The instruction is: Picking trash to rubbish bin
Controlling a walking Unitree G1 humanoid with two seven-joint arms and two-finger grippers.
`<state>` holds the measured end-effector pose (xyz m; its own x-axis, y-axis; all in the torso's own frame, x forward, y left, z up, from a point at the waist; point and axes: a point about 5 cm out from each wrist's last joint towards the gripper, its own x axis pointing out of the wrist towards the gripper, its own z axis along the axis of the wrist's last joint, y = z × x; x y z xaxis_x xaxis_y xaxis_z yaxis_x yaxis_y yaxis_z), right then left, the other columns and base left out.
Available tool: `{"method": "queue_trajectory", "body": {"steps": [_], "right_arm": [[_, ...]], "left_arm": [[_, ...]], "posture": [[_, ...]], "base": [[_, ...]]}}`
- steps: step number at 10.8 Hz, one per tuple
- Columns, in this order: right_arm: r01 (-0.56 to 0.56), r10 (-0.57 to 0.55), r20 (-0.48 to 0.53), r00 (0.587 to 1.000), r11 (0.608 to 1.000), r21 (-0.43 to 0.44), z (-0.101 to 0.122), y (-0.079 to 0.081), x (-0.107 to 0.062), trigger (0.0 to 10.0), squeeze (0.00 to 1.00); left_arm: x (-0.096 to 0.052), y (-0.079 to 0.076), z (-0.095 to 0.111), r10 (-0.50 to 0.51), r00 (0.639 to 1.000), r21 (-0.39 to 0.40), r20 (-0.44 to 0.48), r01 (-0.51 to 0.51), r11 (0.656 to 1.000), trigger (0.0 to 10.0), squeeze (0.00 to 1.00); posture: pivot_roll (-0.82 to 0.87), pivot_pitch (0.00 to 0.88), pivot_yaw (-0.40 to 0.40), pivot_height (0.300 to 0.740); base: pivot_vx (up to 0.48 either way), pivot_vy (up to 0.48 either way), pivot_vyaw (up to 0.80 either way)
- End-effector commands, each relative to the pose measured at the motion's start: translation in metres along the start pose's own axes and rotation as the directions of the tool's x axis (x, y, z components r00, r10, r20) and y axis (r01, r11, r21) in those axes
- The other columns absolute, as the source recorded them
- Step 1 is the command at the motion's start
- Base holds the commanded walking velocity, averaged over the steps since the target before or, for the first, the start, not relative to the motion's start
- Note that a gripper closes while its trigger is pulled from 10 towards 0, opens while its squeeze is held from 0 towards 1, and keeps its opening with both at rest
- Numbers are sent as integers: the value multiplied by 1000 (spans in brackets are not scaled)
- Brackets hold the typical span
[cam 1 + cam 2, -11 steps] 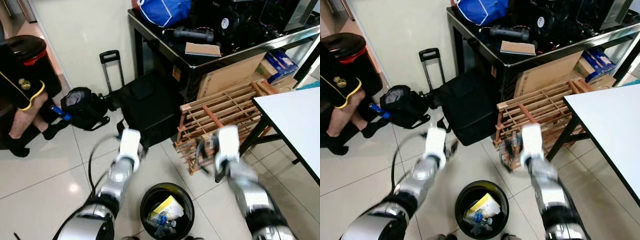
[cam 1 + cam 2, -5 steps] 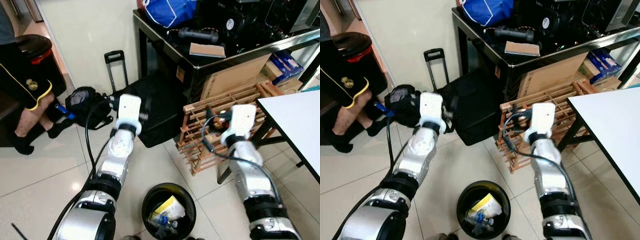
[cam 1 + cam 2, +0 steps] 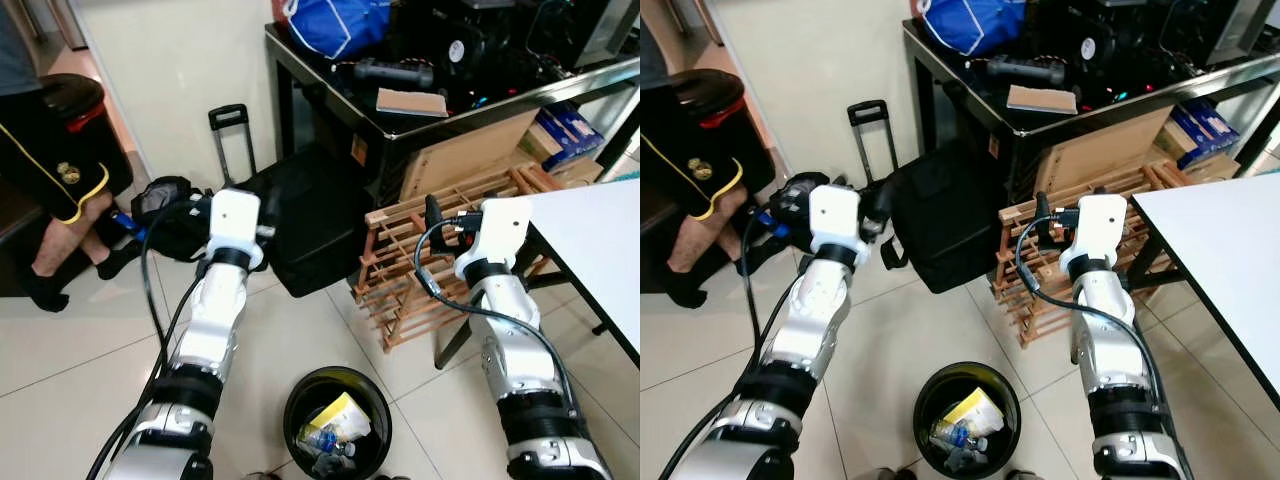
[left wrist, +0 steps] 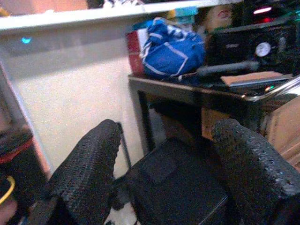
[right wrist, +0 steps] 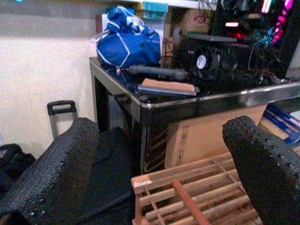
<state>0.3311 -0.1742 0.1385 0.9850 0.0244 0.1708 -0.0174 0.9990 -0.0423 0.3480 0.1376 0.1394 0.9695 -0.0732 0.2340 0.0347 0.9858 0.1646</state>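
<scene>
A round black rubbish bin [image 3: 370, 392] stands on the tiled floor between my two arms, close to my feet. Inside it lie a yellow wrapper [image 3: 338, 413] and a blue bottle [image 3: 322, 438]. Both arms are raised well above the bin and reach forward. My left gripper [image 4: 165, 129] is open and empty, facing a black suitcase. Its white wrist [image 3: 235, 225] hangs to the bin's upper left. My right gripper [image 5: 161, 124] is also open and empty, over a wooden rack. Its white wrist [image 3: 495, 232] is to the bin's upper right.
A black suitcase [image 3: 305, 220] and a wooden slatted rack [image 3: 420, 260] lean against a cluttered black table [image 3: 400, 120] carrying a blue bag [image 3: 335, 22]. A white table [image 3: 600, 240] juts in at right. At left are a person's legs [image 3: 60, 215] and a black backpack [image 3: 165, 205].
Both arms have lifted from low beside the bin to a raised, forward-reaching pose. The left wrist has drifted leftward. The bin's contents look the same.
</scene>
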Motion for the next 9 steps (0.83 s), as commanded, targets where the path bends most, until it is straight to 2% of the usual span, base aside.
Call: {"method": "queue_trajectory", "body": {"steps": [1,4,9], "right_arm": [[18,-18,-21,1000,1000,1,-5,-1,-5,10000,0],[40,-40,-33,999,999,1,-8,-6,-9,10000,0],[40,-40,-34,999,999,7,-9,-3,-7,10000,0]], "left_arm": [[-3,7,-3,36,999,3,-21,-36,999,10000,0],[-6,15,-4,60,998,10,-29,-60,998,10000,0],[-9,9,-9,55,997,-9,-46,-56,998,10000,0]], "posture": [[-78,51,57,740],[-80,32,52,740],[-82,0,53,740]], "base": [[0,0,0],[0,0,0],[0,0,0]]}}
